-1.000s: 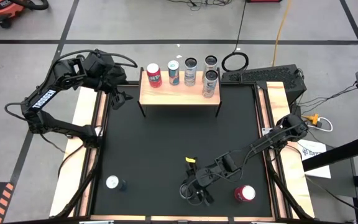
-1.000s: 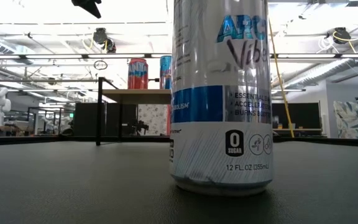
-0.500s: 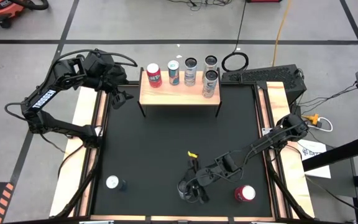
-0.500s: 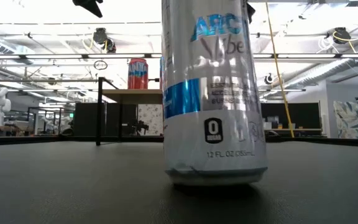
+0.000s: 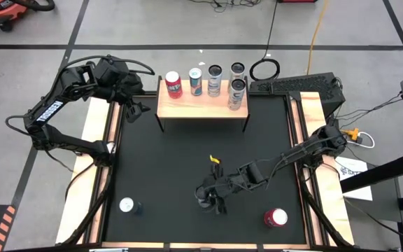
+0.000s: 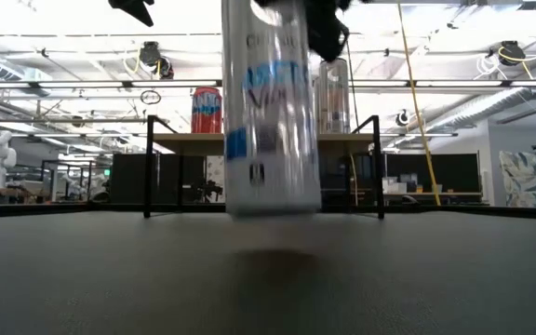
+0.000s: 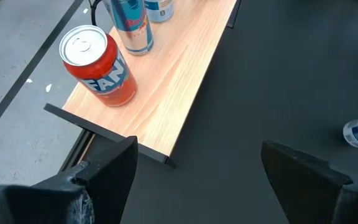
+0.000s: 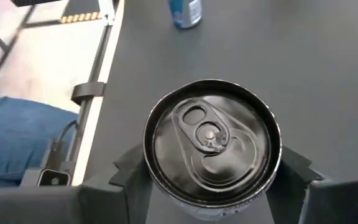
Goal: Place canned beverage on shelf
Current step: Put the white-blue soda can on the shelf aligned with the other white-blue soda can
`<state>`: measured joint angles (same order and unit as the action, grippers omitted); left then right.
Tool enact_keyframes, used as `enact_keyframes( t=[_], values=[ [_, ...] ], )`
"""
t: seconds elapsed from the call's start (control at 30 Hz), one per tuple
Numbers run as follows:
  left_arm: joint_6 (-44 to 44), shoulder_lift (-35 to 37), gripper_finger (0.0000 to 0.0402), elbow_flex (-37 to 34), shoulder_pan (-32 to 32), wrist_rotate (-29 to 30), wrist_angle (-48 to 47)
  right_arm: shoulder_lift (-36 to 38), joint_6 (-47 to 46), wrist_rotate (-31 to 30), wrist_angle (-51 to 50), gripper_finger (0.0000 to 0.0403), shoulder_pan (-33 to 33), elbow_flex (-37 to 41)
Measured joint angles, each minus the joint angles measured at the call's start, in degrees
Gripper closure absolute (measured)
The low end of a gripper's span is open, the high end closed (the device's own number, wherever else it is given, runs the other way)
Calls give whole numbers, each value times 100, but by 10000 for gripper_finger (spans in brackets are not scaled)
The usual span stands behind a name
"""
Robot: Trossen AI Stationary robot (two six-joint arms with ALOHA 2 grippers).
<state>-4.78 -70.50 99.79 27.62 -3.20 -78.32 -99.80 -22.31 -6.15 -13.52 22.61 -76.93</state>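
Can top cut off in low view | right fingers clamp it | left fingers wide

Bright, even overhead light fills the scene; ceiling strip lamps glare white in the low view. The silver can there is smeared by motion blur, with a soft dark shadow under it on the matte black surface. In the right wrist view, the can's lid shows faint highlights. Shadows are weak and diffuse.
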Motion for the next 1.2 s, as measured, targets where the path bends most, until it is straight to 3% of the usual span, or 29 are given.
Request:
enact_keyframes(
  t=[0.33,0.73,1.0,1.2],
  values=[
    [0,0,63,0,0,4,-10,19,867,-33,-1918,196,-629,-1805],
    [-2,0,63,0,0,13,-20,37,1556,-738,-3669,196,-1591,-3625],
    [-4,0,63,0,0,20,-24,512,1744,-686,-3824,195,-2419,-3796],
    [-5,0,63,0,0,22,-22,753,1797,32,-3908,195,-3241,-3796]
  ],
)
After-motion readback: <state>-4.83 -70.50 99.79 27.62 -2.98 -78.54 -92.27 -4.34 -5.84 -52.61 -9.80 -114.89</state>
